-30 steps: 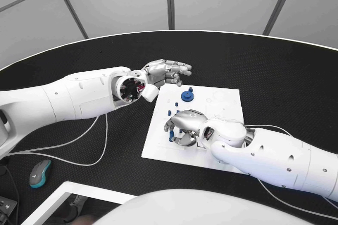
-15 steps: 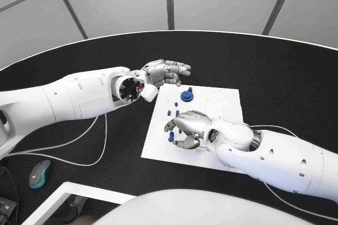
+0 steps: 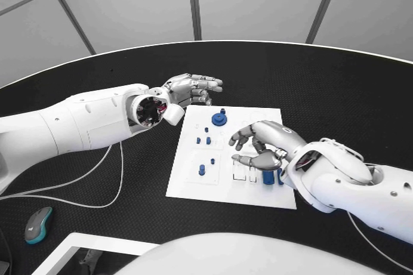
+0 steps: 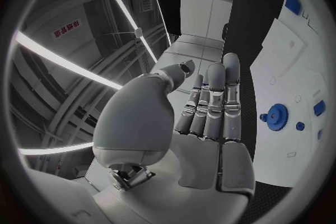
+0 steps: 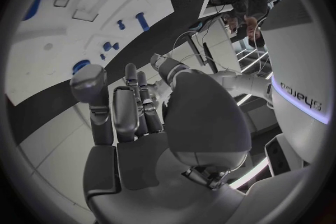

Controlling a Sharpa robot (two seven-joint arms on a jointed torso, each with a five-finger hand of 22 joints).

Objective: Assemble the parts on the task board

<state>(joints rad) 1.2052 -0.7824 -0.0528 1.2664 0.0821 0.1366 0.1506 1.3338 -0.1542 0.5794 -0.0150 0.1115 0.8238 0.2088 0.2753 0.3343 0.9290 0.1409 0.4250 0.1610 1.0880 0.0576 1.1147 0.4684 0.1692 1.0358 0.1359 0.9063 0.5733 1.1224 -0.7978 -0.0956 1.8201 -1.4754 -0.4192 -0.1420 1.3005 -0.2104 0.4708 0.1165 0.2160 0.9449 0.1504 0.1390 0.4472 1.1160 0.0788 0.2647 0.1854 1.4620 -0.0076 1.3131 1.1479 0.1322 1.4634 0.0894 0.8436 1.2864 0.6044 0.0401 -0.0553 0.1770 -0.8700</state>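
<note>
1. Right hand (image 3: 262, 145): right of frame centre, over the right half of the task board (image 3: 200, 185); fingers apart and lightly curled, holding nothing.
2. Left hand (image 3: 191, 89): upper left of centre, just off the board's top-left corner; fingers loosely together, empty.
3. Blue gear (image 3: 219, 119): board's top edge, between both hands.
4. Blue peg (image 3: 268, 176): upright, just below the right hand.
5. Small blue parts (image 3: 202, 170): board's left half, apart from both hands.

white task board (image 3: 189, 173), blue parts (image 3: 219, 119), black table (image 3: 344, 96)
</note>
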